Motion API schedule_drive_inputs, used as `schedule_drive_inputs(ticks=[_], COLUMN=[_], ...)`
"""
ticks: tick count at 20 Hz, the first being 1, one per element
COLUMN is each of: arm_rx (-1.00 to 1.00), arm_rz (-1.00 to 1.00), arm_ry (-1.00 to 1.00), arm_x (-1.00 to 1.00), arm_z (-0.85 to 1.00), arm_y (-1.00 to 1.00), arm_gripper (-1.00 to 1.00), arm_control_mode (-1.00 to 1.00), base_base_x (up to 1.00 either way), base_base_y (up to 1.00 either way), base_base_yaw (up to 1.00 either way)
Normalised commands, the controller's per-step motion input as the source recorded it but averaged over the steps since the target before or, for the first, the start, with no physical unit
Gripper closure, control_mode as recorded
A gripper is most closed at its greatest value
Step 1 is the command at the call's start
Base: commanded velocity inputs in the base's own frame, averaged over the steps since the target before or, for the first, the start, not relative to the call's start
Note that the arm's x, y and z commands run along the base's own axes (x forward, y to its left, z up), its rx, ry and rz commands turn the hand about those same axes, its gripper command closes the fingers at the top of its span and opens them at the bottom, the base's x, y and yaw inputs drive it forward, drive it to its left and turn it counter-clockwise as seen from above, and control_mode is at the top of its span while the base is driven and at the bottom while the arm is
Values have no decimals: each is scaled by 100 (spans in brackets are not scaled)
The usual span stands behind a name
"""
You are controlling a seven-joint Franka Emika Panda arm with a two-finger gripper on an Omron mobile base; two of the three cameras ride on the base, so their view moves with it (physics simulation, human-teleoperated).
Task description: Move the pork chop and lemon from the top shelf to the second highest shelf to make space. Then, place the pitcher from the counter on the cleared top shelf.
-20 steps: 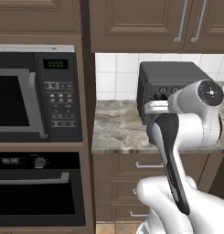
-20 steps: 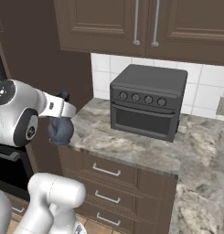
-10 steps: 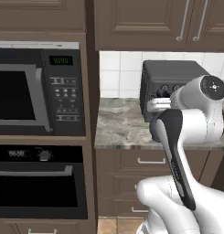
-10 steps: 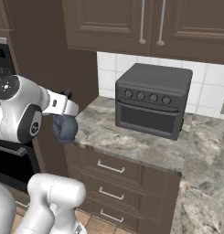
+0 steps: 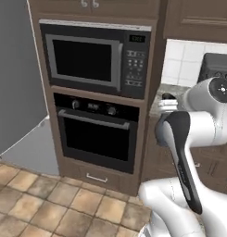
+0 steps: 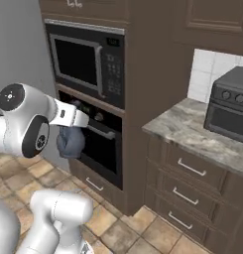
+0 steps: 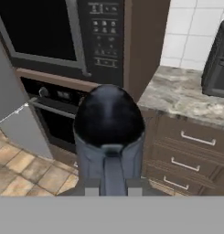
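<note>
A tall dark wood cabinet (image 6: 143,99) stands ahead of me, housing a microwave (image 5: 94,60) over a wall oven (image 5: 98,134). To its right a speckled stone counter (image 6: 192,134) carries a dark toaster oven (image 6: 229,106). My pincer (image 6: 73,130) is clamped tight on the pitcher (image 7: 109,137), which hangs in the air before the oven, off the counter.

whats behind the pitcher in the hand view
Behind the pitcher stand the wall oven and cabinet drawers; its belly covers part of the oven.
</note>
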Motion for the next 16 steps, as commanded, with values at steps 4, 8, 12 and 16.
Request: schedule_drive_inputs(ticks=[4,8,12,16], arm_rx=[0,0,0,0], arm_rz=[0,0,0,0], arm_ry=[0,0,0,0], arm_x=[0,0,0,0], arm_z=[0,0,0,0], arm_y=[0,0,0,0], arm_gripper=[100,100,100,100], arm_control_mode=[100,100,100,100], base_base_x=[-49,-61,-52,-32], base_base_y=[100,100,100,100], base_base_yaw=[72,77,81,78])
